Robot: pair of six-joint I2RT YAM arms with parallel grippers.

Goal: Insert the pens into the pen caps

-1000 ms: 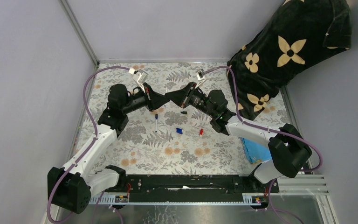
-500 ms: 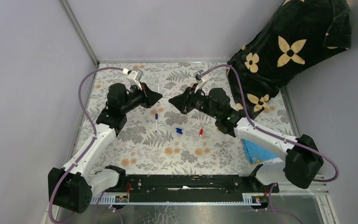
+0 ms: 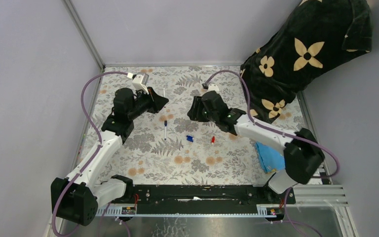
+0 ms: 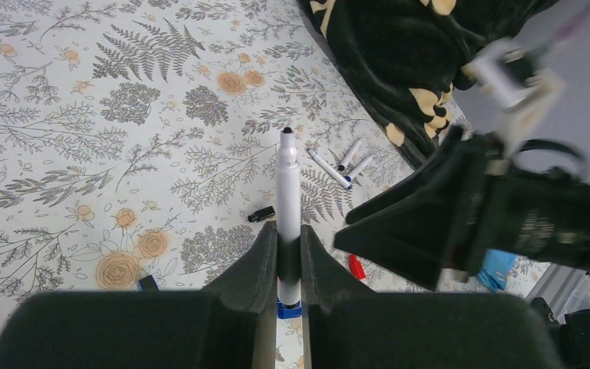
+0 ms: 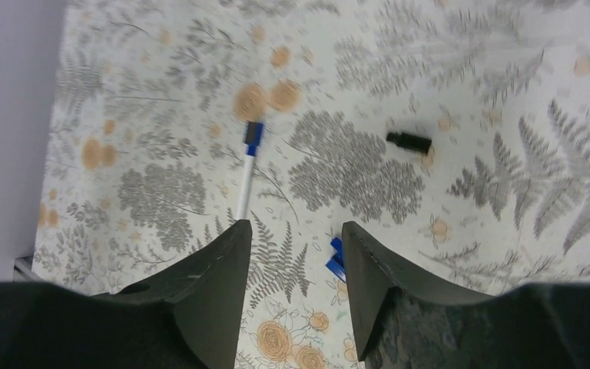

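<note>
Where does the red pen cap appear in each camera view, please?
Top external: the red cap lies near the picture's middle, just right of the blue cap.
Left wrist: the red cap is low, right of the held pen.
Right wrist: not in it.
Shared landmark: the blue cap, low between the jaws in the left wrist view; blue cap likewise in the right.

Light even, diffuse, moderately bright; shadows faint on table [image 3: 143, 148]. My top view sharp. My wrist views: near fingers [image 5: 207, 300] dark, soft-edged; pen [image 4: 287, 184] crisp; right arm [image 4: 507, 215] in left wrist view blurred.
</note>
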